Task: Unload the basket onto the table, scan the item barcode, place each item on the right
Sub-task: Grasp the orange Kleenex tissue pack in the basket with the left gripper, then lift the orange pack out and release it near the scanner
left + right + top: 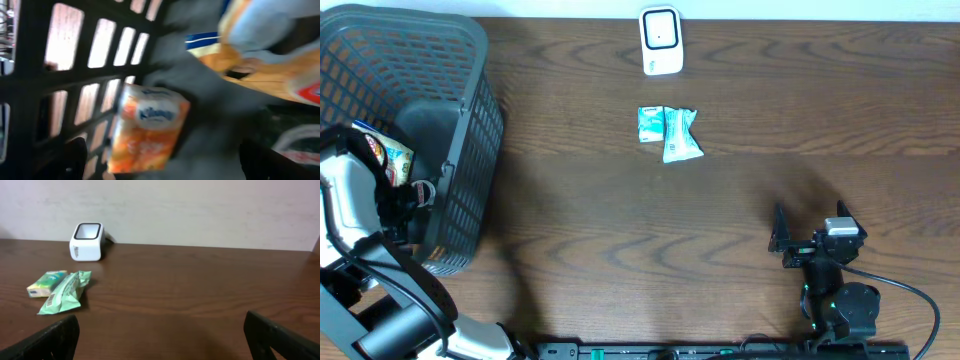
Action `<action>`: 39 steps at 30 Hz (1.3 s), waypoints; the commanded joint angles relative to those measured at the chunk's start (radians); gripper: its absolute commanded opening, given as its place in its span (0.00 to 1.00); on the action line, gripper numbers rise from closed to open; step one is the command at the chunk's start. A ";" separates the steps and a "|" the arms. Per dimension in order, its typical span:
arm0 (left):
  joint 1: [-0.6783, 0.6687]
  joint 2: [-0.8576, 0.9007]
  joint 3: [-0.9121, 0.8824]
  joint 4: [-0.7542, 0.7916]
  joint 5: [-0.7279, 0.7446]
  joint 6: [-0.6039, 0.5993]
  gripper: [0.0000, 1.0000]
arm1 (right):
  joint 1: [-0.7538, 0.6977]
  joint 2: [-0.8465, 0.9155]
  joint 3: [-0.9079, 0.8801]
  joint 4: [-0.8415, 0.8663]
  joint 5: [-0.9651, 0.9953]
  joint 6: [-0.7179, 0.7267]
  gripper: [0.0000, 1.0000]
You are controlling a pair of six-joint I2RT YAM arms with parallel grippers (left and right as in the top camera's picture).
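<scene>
Left gripper: inside the grey basket, jaws spread wide, gripping nothing.
Orange tissue pack: in the basket against its mesh wall, just ahead of the left gripper; the view is blurred, so contact cannot be told.
Right gripper: well above the worktop, jaws wide apart, empty.
Barcode scanner: upright at the far edge of the worktop.
Two green packets: touching, near the scanner.
</scene>
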 commanded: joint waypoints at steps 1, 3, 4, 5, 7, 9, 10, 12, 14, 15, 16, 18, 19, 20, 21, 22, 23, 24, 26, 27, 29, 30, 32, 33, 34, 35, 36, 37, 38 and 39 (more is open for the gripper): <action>0.008 0.003 -0.023 -0.002 -0.021 0.031 0.96 | 0.006 -0.005 -0.002 -0.005 0.001 0.007 0.99; 0.008 0.004 -0.034 0.012 -0.021 0.032 0.96 | 0.006 -0.005 -0.002 -0.005 0.001 0.007 0.99; 0.008 0.004 -0.039 0.020 -0.021 0.035 0.96 | 0.006 -0.005 -0.002 -0.005 0.001 0.007 0.99; 0.008 0.005 -0.045 0.028 -0.021 0.035 0.96 | 0.006 -0.005 -0.002 -0.005 0.001 0.007 0.99; 0.008 0.005 -0.055 0.047 -0.020 0.035 0.96 | 0.006 -0.005 -0.002 -0.005 0.001 0.007 0.99; 0.008 0.005 -0.068 0.078 -0.016 0.035 0.96 | 0.006 -0.005 -0.002 -0.005 0.001 0.007 0.99; 0.008 0.005 -0.077 0.093 -0.012 0.035 0.96 | 0.006 -0.005 -0.002 -0.005 0.001 0.007 0.99; 0.008 0.005 -0.093 0.116 0.003 0.035 0.96 | 0.006 -0.005 -0.002 -0.005 0.001 0.007 0.99; 0.008 0.005 -0.107 0.130 0.014 0.035 0.96 | 0.006 -0.005 -0.002 -0.005 0.001 0.007 0.99; 0.008 0.005 -0.111 0.134 0.018 0.035 0.96 | 0.006 -0.005 -0.002 -0.005 0.001 0.007 0.99; 0.008 0.005 -0.113 0.134 0.022 0.035 0.95 | 0.006 -0.005 -0.002 -0.005 0.001 0.007 0.99; 0.007 0.007 -0.113 0.134 0.022 0.035 0.95 | 0.006 -0.005 -0.002 -0.005 0.001 0.007 0.99; 0.007 0.009 -0.113 0.133 0.022 0.035 0.92 | 0.006 -0.005 -0.002 -0.005 0.001 0.007 0.99; 0.008 0.010 -0.113 0.132 0.026 0.036 0.92 | 0.006 -0.005 -0.002 -0.005 0.001 0.007 0.99; 0.007 0.011 -0.114 0.132 0.026 0.036 0.91 | 0.006 -0.005 -0.002 -0.005 0.001 0.007 0.99; 0.007 0.012 -0.116 0.132 0.029 0.035 0.91 | 0.006 -0.005 -0.002 -0.005 0.001 0.007 0.99; 0.007 0.012 -0.119 0.134 0.034 0.035 0.91 | 0.006 -0.005 -0.002 -0.005 0.001 0.007 0.99; 0.007 0.012 -0.127 0.141 0.044 0.035 0.91 | 0.006 -0.005 -0.002 -0.005 0.001 0.007 0.99; 0.007 0.012 -0.148 0.156 0.049 0.035 0.90 | 0.006 -0.005 -0.002 -0.005 0.001 0.007 0.99; 0.007 0.012 -0.156 0.159 0.048 0.035 0.89 | 0.006 -0.005 -0.002 -0.005 0.001 0.007 0.99; 0.008 0.012 -0.169 0.163 0.048 0.035 0.82 | 0.006 -0.005 -0.002 -0.005 0.001 0.007 0.99; 0.007 0.012 -0.175 0.164 0.048 0.035 0.79 | 0.006 -0.005 -0.002 -0.005 0.001 0.007 0.99; 0.007 0.012 -0.177 0.163 0.048 0.035 0.71 | 0.006 -0.005 -0.002 -0.005 0.001 0.007 0.99; 0.007 0.012 -0.177 0.163 0.048 0.035 0.67 | 0.006 -0.005 -0.002 -0.005 0.001 0.007 0.99; 0.008 0.012 -0.177 0.163 0.048 0.035 0.59 | 0.006 -0.005 -0.002 -0.005 0.001 0.007 0.99; 0.008 0.012 -0.177 0.164 0.048 0.035 0.52 | 0.006 -0.005 -0.002 -0.005 0.001 0.007 0.99; 0.008 0.012 -0.177 0.167 0.048 0.035 0.43 | 0.006 -0.005 -0.002 -0.005 0.001 0.007 0.99; 0.008 0.012 -0.177 0.170 0.048 0.035 0.32 | 0.006 -0.005 -0.002 -0.004 0.001 0.007 0.99; 0.008 0.012 -0.177 0.171 0.048 0.035 0.23 | 0.006 -0.005 -0.002 -0.005 0.001 0.007 0.99; 0.008 0.012 -0.177 0.171 0.048 0.035 0.19 | 0.006 -0.005 -0.002 -0.005 0.001 0.007 0.99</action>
